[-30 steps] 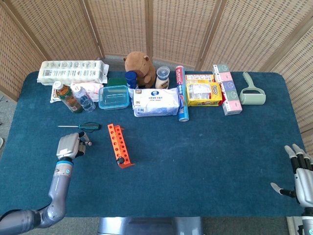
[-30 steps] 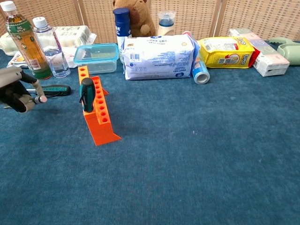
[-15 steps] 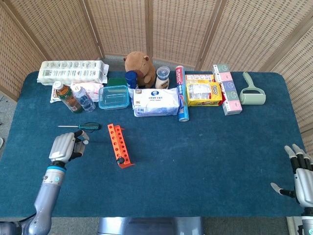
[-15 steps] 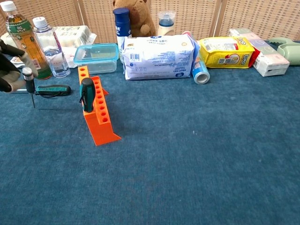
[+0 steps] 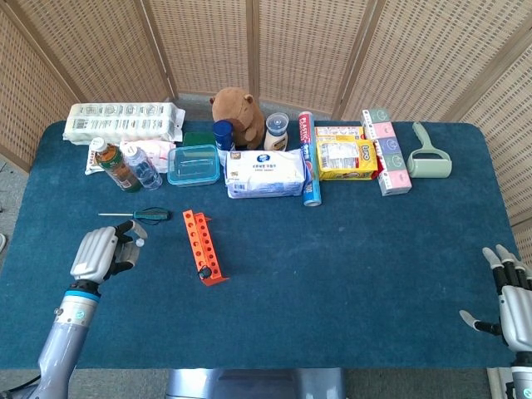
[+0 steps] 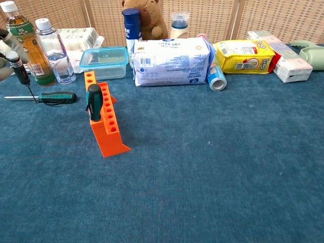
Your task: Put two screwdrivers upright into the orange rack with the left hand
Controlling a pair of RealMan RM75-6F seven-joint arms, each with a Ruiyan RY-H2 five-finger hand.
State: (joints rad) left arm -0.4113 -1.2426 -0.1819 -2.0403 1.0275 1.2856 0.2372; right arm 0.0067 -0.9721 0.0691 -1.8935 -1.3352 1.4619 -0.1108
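The orange rack (image 5: 202,245) (image 6: 104,121) lies on the blue cloth, left of centre. A green-handled screwdriver (image 6: 93,102) stands upright in a hole near its front end. A second green-handled screwdriver (image 5: 140,214) (image 6: 54,96) lies flat on the cloth to the rack's left. My left hand (image 5: 101,253) (image 6: 4,61) hovers left of the rack and holds a thin black-handled screwdriver (image 6: 19,73), shaft slanting down. In the chest view the hand is mostly cut off at the left edge. My right hand (image 5: 509,295) rests open at the near right corner, holding nothing.
Along the far side stand two bottles (image 6: 48,48), a clear lidded box (image 5: 194,165), a wipes pack (image 5: 266,173), a plush toy (image 5: 238,115), a yellow bag (image 5: 345,158), boxes and a lint roller (image 5: 431,158). Wicker screens close the back.
My left hand has drawn back to the left, away from the rack, and lifted the black-handled screwdriver higher in the chest view. The right hand has not moved.
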